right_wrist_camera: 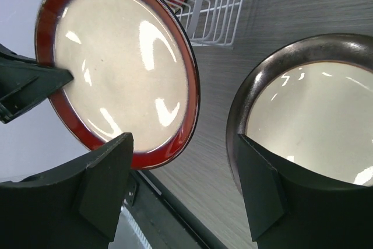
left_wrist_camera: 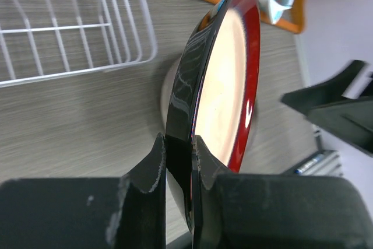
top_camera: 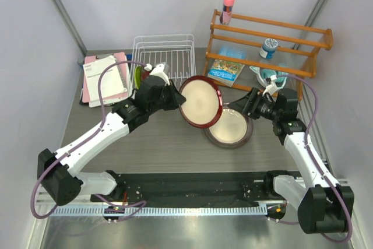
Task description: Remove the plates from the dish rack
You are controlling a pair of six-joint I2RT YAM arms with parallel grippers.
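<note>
Top external view: the grey counter (top_camera: 163,144) fills the middle, and the white wire dish rack (top_camera: 164,51) sits at its far side. To the right of the dish rack stands a wooden shelf (top_camera: 274,33). To the left of the dish rack lies a pile of papers (top_camera: 105,80).

The red-rimmed plate (top_camera: 201,102) is out of the dish rack, just past its front right corner. It is up in the air and tipped on its edge. The left gripper (left_wrist_camera: 179,144) pinches its rim tight between both fingers.

The grey-rimmed plate (top_camera: 230,129) lies flat on the counter, farther right of the dish rack and nearer the arms. From above, the red-rimmed plate covers a bit of it.

The right gripper (right_wrist_camera: 183,161) is spread wide and holds nothing. It hangs just right of the red-rimmed plate, above the back edge of the grey-rimmed one.

A green plate (top_camera: 137,77) peeks out at the dish rack's front left, partly hidden by the left arm.
</note>
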